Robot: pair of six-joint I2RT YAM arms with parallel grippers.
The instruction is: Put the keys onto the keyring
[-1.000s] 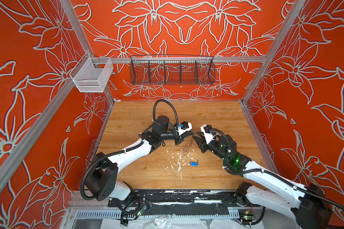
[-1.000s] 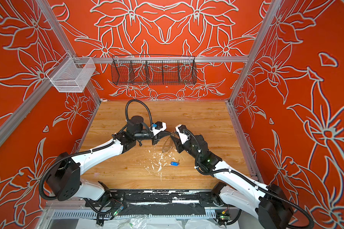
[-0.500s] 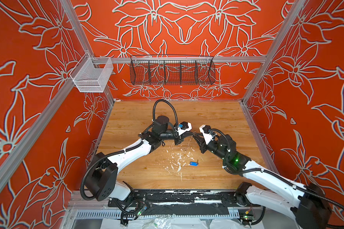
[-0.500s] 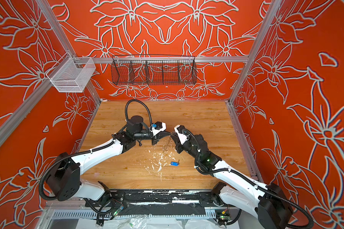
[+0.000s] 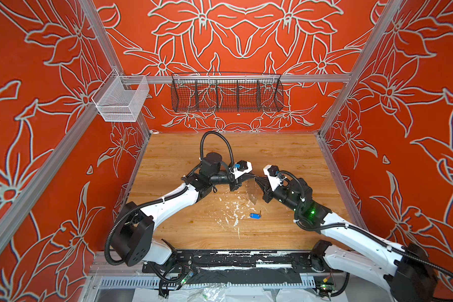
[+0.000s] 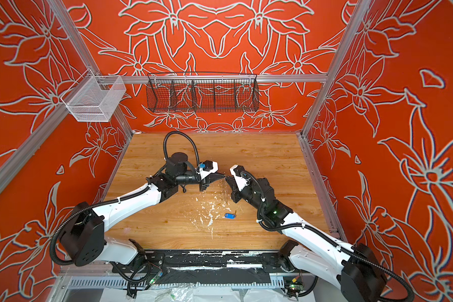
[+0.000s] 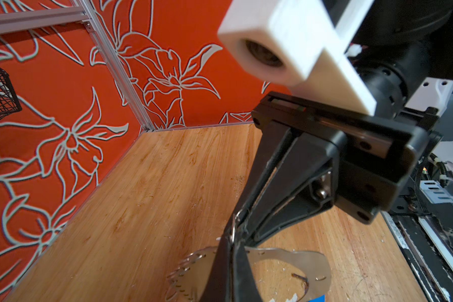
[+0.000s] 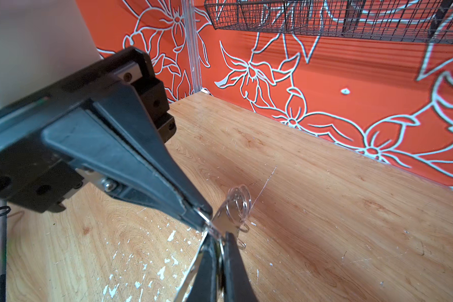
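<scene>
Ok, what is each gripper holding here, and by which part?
Both hold the keyring. The left gripper pinches the plate's rim; the right gripper looks shut on a small wire loop at its edge.

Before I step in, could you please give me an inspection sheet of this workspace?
Surface: wooden table, worn in the middle.
Job's things: keyring held between both arms; blue-tag key lying loose on the table; yellow-tag key not seen.
Clutter: white flecks scattered mid-table.
Grippers: left gripper and right gripper meet tip to tip, jaws shut on the keyring.
Cables: black hose arches over the left arm.
Surroundings: black wire basket, white mesh basket, orange floral walls.
</scene>
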